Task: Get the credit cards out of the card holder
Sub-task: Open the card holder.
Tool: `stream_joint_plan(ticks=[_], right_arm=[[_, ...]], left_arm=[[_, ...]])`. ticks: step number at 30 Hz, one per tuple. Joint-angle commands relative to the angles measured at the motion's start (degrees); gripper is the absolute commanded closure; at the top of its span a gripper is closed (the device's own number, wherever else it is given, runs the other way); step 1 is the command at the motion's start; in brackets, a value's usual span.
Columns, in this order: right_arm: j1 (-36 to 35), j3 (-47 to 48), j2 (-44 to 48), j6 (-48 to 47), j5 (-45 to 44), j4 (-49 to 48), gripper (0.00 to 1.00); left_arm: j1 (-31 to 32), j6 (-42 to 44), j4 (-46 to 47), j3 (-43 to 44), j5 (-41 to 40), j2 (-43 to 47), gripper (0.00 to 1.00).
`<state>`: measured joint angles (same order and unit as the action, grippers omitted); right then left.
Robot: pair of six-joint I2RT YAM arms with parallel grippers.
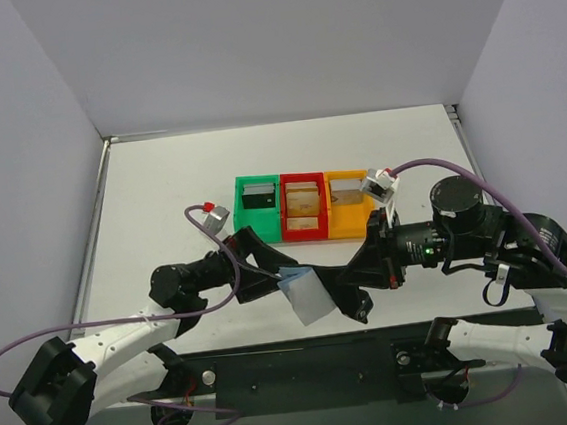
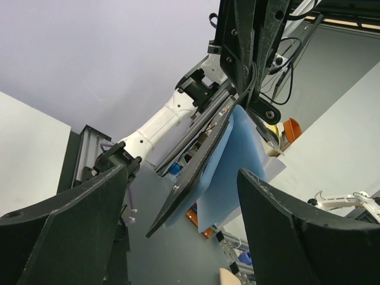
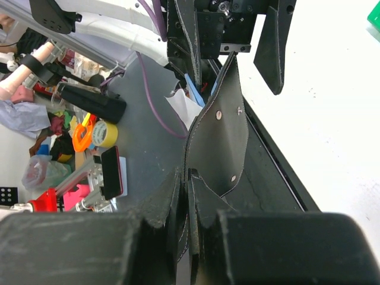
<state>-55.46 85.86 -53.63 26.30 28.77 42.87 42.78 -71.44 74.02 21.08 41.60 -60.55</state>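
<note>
Black-edged and pale blue, the card holder [image 1: 307, 293] is held in the air at lower centre of the top view, its black leather pinched by the right gripper [image 3: 189, 208] (fingers pressed together on it). The left gripper [image 2: 181, 178] stands spread, one finger on either side and apart from it. The green bin [image 1: 239, 202], red bin [image 1: 306, 236] and orange bin [image 1: 351, 232] sit beyond, at centre frame.
</note>
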Motion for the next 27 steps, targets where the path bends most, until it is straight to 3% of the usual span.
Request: stream_joint_plan(ticks=[1,5,10,13,14,15,18,20,23,25,27], right_arm=[[0.4,-0.1,0.8,1.3,2.4,-4.5,1.0],[0.4,-0.8,0.8,1.6,2.5,-5.1,1.0],[0.4,-1.9,0.6,1.8,2.6,-6.2,1.0],[0.5,-2.0,0.7,1.8,2.3,-6.5,1.0],[0.7,-2.2,0.7,1.8,2.3,-6.5,1.0],[0.8,-2.4,0.9,1.9,2.0,-6.6,1.0],[1.0,-3.2,0.9,2.0,-0.2,-6.4,1.0],[1.0,-3.8,0.6,2.1,-2.7,-5.8,1.0],[1.0,-4.7,0.4,2.3,-7.6,-4.6,0.62],[1.1,-5.4,0.2,2.5,-10.8,-3.9,0.5],[1.1,-6.1,0.3,2.7,-14.9,-3.2,0.45]], left_arm=[[0.4,1.0,17.3,1.3,-0.7,1.2,0.15],[0.9,-0.2,20.3,2.3,0.2,1.1,0.25],[1.2,-0.6,20.9,2.7,0.9,1.8,0.61],[1.3,-0.2,19.9,2.4,1.0,2.9,0.74],[1.2,0.2,19.5,2.3,1.2,3.5,0.83],[1.2,0.6,18.1,2.3,1.3,4.0,1.0],[1.2,1.9,13.1,2.2,0.1,6.3,1.0],[0.6,3.8,4.0,2.5,-2.3,8.8,1.0],[0.7,11.4,-19.6,6.6,-4.8,14.4,1.0],[1.1,18.0,-38.5,11.3,-9.3,17.3,1.0],[1.3,23.9,-53.1,16.4,-14.1,18.7,1.0]])
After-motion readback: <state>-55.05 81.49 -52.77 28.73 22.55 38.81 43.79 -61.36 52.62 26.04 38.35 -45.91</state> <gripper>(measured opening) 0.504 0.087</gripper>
